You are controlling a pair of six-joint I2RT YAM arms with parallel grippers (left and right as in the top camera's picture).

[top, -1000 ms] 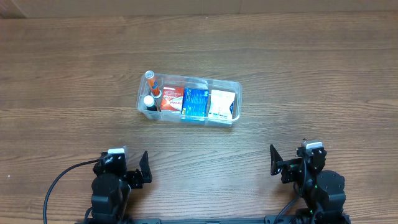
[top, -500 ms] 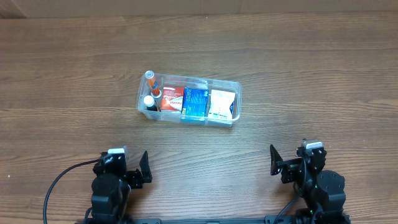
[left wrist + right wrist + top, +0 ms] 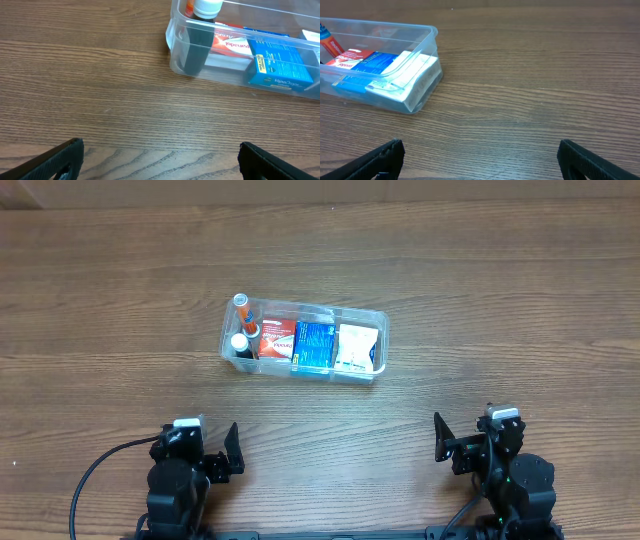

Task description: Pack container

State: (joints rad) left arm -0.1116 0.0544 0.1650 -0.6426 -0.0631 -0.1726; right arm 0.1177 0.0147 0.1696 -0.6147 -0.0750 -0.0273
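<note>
The clear plastic container point(image 3: 377, 320) lies in the middle of the wooden table. It holds a red packet point(image 3: 277, 339), a blue packet point(image 3: 315, 345), a white packet point(image 3: 357, 348), a white-capped orange tube point(image 3: 243, 308) and a white-capped dark bottle point(image 3: 240, 346). In the left wrist view the container point(image 3: 176, 45) is at the upper right, with the bottle point(image 3: 196, 45). In the right wrist view the container point(image 3: 427, 37) is at the upper left. My left gripper point(image 3: 160, 160) and right gripper point(image 3: 480, 160) are open and empty, near the table's front edge, well short of the container.
Bare wooden tabletop surrounds the container on all sides. A pale wall or board edge point(image 3: 200, 192) runs along the far side of the table.
</note>
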